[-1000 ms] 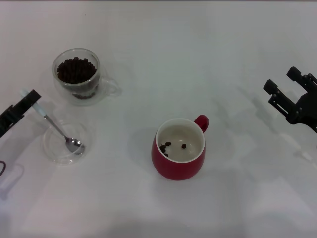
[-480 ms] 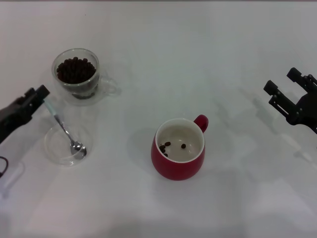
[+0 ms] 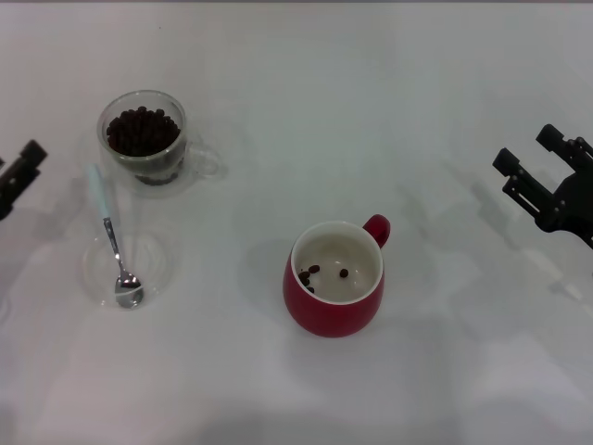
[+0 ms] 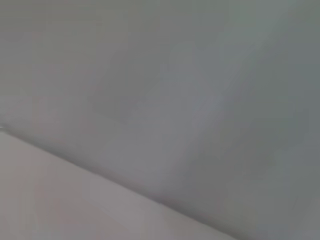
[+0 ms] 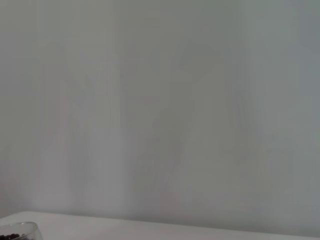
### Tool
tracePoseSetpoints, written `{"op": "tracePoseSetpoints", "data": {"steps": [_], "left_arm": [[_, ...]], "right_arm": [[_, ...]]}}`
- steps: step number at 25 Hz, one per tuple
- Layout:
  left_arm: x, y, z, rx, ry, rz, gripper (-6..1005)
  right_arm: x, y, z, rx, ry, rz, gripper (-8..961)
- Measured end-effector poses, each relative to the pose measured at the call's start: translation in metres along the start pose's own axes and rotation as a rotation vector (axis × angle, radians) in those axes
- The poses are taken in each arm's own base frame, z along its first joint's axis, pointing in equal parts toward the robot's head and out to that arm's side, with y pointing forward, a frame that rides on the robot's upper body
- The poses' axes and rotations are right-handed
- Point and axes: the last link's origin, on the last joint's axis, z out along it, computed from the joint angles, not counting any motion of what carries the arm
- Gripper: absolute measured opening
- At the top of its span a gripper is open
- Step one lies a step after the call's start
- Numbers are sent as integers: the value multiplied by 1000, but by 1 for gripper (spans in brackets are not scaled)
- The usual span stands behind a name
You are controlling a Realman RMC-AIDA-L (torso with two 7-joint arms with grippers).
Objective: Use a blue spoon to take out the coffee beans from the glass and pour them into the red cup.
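Beside the glass (image 3: 143, 135) of coffee beans (image 3: 141, 129), the blue spoon (image 3: 112, 238) lies free, bowl in a clear saucer (image 3: 157, 260). Left tool (image 3: 20, 175): wide, holding nothing. Right tool (image 3: 548, 179): wide, parked beyond the red cup (image 3: 335, 278). Risk: a regrasp nudges the spoon off the saucer.

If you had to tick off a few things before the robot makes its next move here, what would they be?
1. Blue spoon free to grab: ok, its bowl rests in the clear saucer, handle over the rim.
2. Left gripper holding the spoon: not ok, it is apart from it, at the table's left edge.
3. Coffee beans left in the glass: ok, a heap.
4. Red cup upright with room: ok, only a few beans inside.
5. Right gripper out of the way: ok, far right.
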Motion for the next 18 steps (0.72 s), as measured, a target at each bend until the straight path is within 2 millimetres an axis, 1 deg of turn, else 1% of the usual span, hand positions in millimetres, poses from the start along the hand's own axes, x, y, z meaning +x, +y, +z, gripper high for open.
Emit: {"op": "tracePoseSetpoints", "data": {"steps": [3,4,7,8,9,13,18], "left_arm": [[7,-10,-13,77,88,124,781],[7,-10,-13,77,88,124,799],[7,-17,-28,200,172,322,852],[6,-17,-29,222,185,352,870],[4,-16,-31,254,202,406,888],[-3,-11,-31,295,210,531,886],[-6,-6,-25,287,209,536,886]], "right_arm": [[0,-1,0,4,-2,0,738],[0,-1,0,6,-2,-1,738],[0,-3,0,18,-1,-11,736],[-1,-4,0,27,-4,-15,736],[-1,-5,0,34,-7,-17,736],[-5,-10,2,69,-29,-20,738],[-8,-13,3,90,-51,-17,738]]}}
